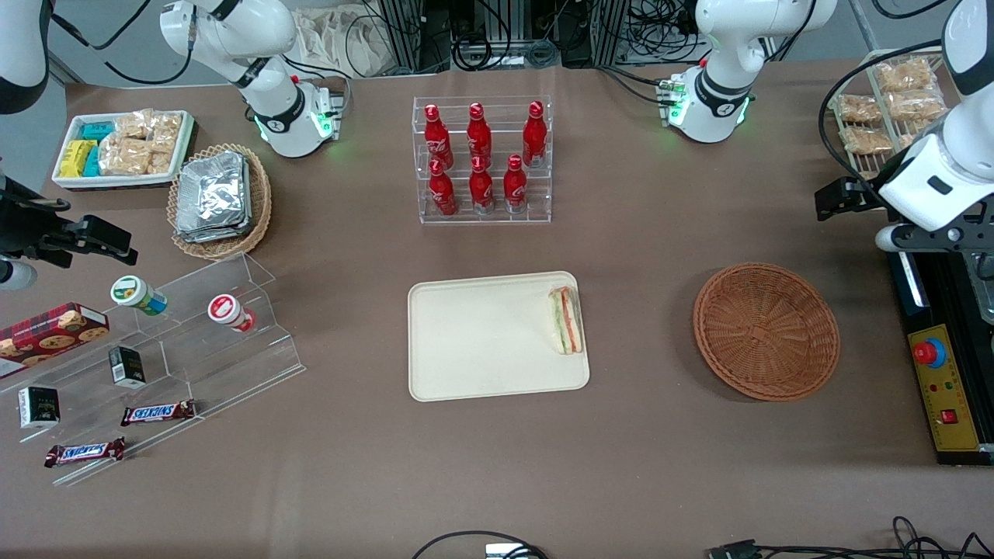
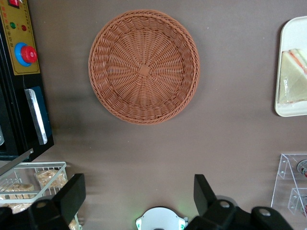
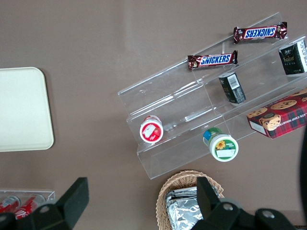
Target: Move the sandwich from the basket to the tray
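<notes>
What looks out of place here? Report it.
Little stands out. The sandwich lies in the tray, hard against its rim; the basket is empty. The open claw hangs high, holding nothing.

The front view looks steeply down over the whole bench (image 1: 637, 256); the left wrist view looks straight down past the open-jawed gripper (image 2: 139, 196), apparently from well above, sharing the basket (image 2: 144, 67) and tray (image 2: 284, 111) edge.

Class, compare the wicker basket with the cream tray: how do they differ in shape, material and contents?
The basket is round, the tray rectangular. The basket is reddish-brown woven wicker, the tray smooth cream plastic. The basket holds nothing; the tray bears the sandwich. Both lie flat on the brown table. The open pincer hangs high, empty.
</notes>
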